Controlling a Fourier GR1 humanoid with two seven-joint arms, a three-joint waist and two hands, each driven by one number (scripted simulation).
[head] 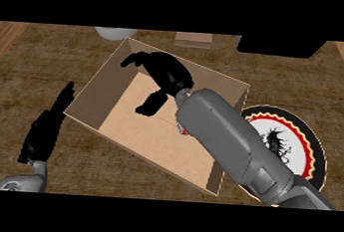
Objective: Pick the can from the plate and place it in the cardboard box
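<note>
The cardboard box (117, 92) stands open at the middle of the wooden counter. My right hand (163, 72) hangs over its far part, fingers relaxed and spread, thumb pointing down, holding nothing. A small red and grey bit of the can (183, 131) shows inside the box, right at the edge of my right forearm, which hides the rest. The round plate (312, 146), with a dark rim and a white middle, lies right of the box, partly under the forearm. My left hand (45, 130) rests open just left of the box, fingers straight.
Along the far edge of the counter are a white rounded object (113, 33), a tan block (193, 39) and a black object (278, 47). Bare wood lies left of the box and in front of it.
</note>
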